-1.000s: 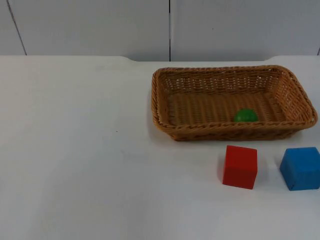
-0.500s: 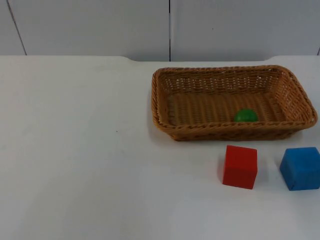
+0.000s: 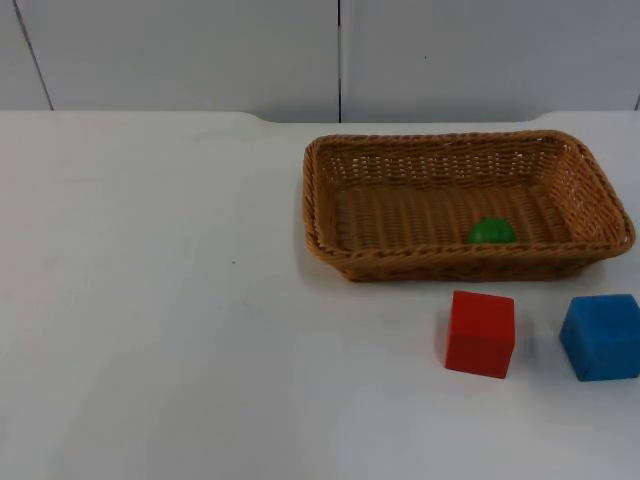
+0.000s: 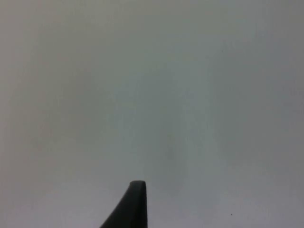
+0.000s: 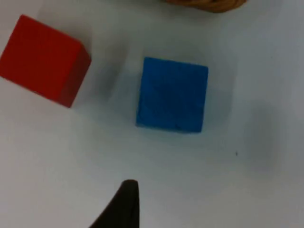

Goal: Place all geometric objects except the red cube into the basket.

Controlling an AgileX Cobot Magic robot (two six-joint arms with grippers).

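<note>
Across the top view, nothing has shifted: the basket [image 3: 466,204], the green ball [image 3: 491,231] inside it, the red cube [image 3: 480,333] and the blue cube [image 3: 601,336] lie exactly where they did a second ago.

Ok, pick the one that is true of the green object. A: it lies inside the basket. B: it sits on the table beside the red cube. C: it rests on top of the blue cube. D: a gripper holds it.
A: the green object lies on the floor of the wicker basket, near its front wall.
</note>
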